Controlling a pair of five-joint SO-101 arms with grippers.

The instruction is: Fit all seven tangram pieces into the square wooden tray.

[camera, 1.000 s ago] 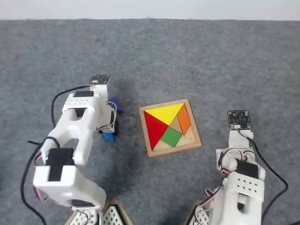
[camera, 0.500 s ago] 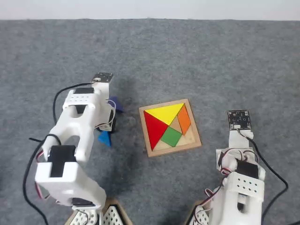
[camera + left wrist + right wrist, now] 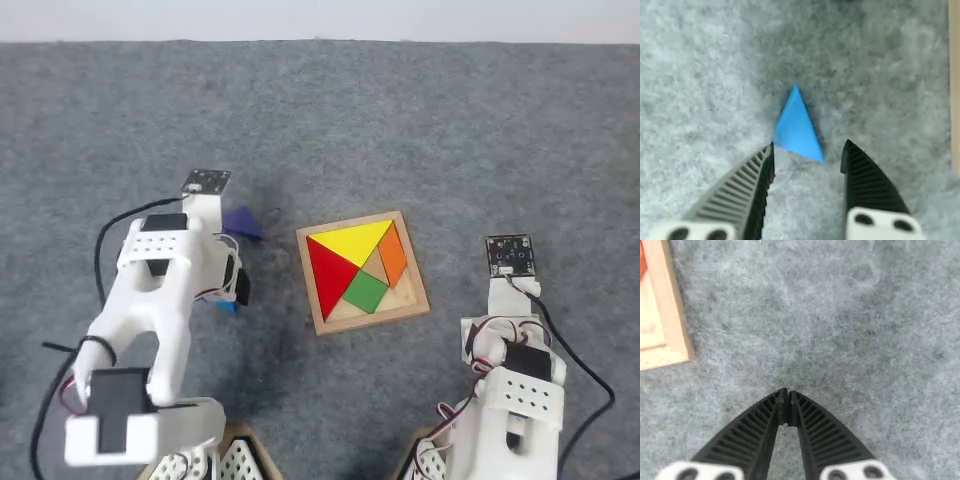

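The square wooden tray point(image 3: 372, 320) lies mid-table and holds a yellow triangle point(image 3: 354, 243), a red triangle point(image 3: 327, 275), an orange piece point(image 3: 394, 256) and a green square point(image 3: 366, 292). A small blue triangle point(image 3: 796, 127) lies flat on the grey mat left of the tray. My left gripper point(image 3: 809, 146) is open just over it, one fingertip on each side of its near edge. A purple piece point(image 3: 242, 222) lies beyond the left arm. My right gripper point(image 3: 785, 391) is shut with nothing in it, over bare mat beside the tray's corner point(image 3: 671, 320).
Grey felt mat point(image 3: 420, 120) covers the whole table, with wide free room behind the tray. The left arm point(image 3: 160, 290) stands over the blue triangle point(image 3: 229, 305) and hides most of it in the high view. The right arm point(image 3: 512, 380) sits near the front right.
The left arm has shifted left and toward the front, uncovering the purple piece. The blue triangle has slid slightly. The right arm has kept still.
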